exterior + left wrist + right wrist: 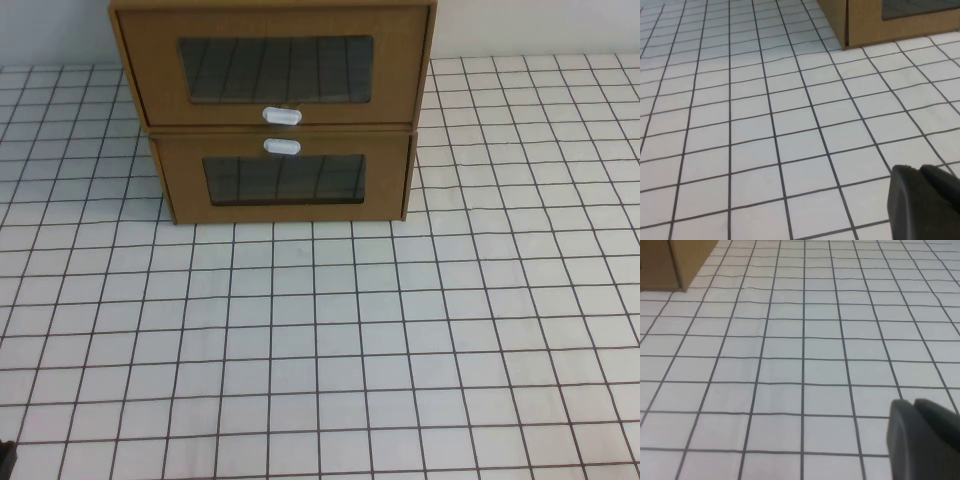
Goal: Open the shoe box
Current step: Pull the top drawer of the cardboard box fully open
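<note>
We saw the upper shoe box (272, 65) sitting squarely on the lower shoe box (283, 178), which stood on the checked table (320, 350), both fronts closed. The left gripper (925, 202) and right gripper (922, 440) hung low, well in front of the lower box, one off each front corner. The right was closed on nothing; the left's state we could not tell. We judged that a gripper should take a white handle (282, 147) squarely and pull gently outward, lest the stack slide. Only the high view showed handles. The wrist views caught just the lower box's corners and a bit of its window, and the grippers showed plainly only there.
</note>
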Available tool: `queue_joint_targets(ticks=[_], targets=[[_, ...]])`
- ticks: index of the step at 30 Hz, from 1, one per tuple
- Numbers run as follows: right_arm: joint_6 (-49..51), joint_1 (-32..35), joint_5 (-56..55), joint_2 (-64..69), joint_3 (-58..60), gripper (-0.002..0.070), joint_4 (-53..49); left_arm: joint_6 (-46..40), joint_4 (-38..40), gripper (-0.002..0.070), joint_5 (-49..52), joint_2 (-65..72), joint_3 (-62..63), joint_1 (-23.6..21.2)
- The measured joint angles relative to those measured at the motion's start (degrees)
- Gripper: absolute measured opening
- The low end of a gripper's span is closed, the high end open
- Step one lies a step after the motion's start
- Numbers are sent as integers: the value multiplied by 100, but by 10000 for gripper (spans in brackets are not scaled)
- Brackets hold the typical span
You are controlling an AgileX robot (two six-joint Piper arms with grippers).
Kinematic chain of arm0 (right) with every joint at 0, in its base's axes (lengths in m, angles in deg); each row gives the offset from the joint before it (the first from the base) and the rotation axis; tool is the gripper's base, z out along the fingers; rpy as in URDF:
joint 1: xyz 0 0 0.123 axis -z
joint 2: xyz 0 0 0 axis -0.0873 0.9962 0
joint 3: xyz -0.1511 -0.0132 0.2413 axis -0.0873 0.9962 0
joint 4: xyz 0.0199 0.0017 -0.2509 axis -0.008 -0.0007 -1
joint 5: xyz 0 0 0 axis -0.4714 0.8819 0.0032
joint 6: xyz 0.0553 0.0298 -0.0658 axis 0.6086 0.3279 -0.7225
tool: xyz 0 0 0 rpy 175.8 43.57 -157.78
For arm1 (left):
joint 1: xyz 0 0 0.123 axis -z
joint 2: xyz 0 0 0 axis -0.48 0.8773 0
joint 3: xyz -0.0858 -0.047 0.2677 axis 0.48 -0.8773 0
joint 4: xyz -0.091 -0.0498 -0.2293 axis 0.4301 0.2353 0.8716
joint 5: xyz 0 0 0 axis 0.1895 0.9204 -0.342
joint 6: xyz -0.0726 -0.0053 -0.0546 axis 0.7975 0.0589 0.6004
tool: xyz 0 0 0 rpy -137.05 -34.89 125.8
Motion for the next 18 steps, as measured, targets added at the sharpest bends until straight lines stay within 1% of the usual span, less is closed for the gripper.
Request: queue_joint_targets(ticks=[7, 11, 18], targets=[[0, 0, 0, 0, 0, -13, 0, 0, 0, -4, 0, 0, 0, 0], [0, 0, 0, 0, 0, -13, 0, 0, 0, -4, -43, 0, 0, -138], [0, 0, 0, 0, 0, -13, 0, 0, 38, -4, -179, 0, 0, -149]])
